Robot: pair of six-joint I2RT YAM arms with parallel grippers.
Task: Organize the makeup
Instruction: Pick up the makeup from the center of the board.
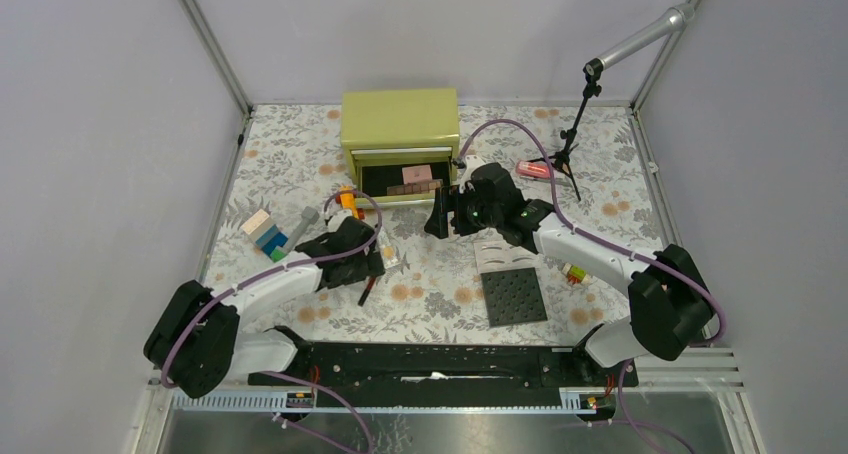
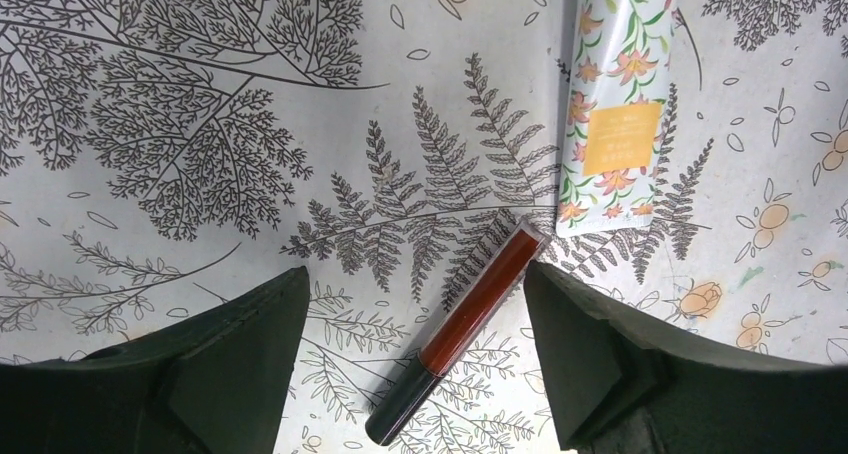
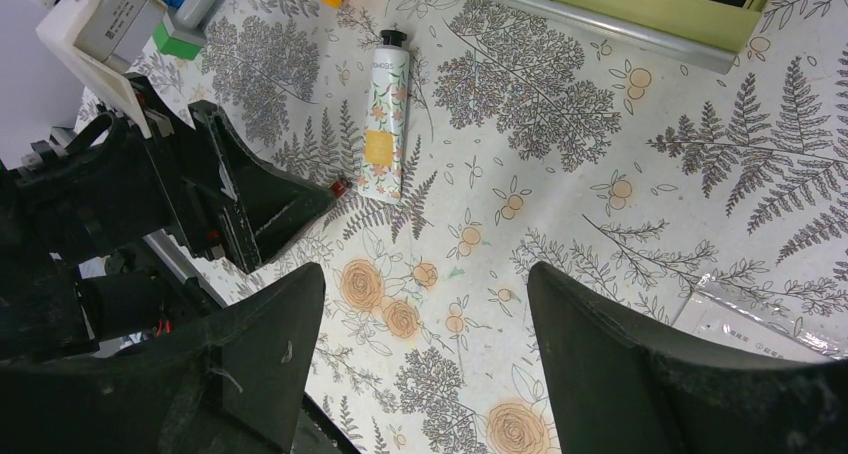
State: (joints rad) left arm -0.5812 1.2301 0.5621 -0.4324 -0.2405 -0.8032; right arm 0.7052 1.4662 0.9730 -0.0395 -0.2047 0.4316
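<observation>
Two pieces of makeup lie close together below my left end effector [image 2: 415,274], and that closeness is the main hazard. Its jaws are spread wide and pinch nothing. The slim dark-red gloss tube with a black cap [image 2: 480,299] lies flat on the leaf-printed worktop [image 2: 150,74] between them, slanted across the gap rather than square to it. If I closed as I stand, I judge the jaws would meet it at different points along its length, so the tube could swivel or roll away instead of seating between the pads. Its upper tip sits just beside the crimped end of the cream flower-printed tube with a black cap [image 2: 612,114]. Whether they touch I cannot tell, but the jaw nearer that tube could clip and shove it on the way down, or trap both at once. The gloss tube looks round and smooth, so a shallow or off-centre pinch may let it slip out on the lift. My right end effector [image 3: 425,274] hangs near, jaws likewise spread and empty, facing my left one across the cream tube; if both arms reached into this patch together, they could knock each other. The yellow-green box with its open drawer [image 1: 400,124] stands further back, with an orange toy car [image 1: 347,199] near the drawer's left corner, so a low carry toward the drawer might sweep the car along.
</observation>
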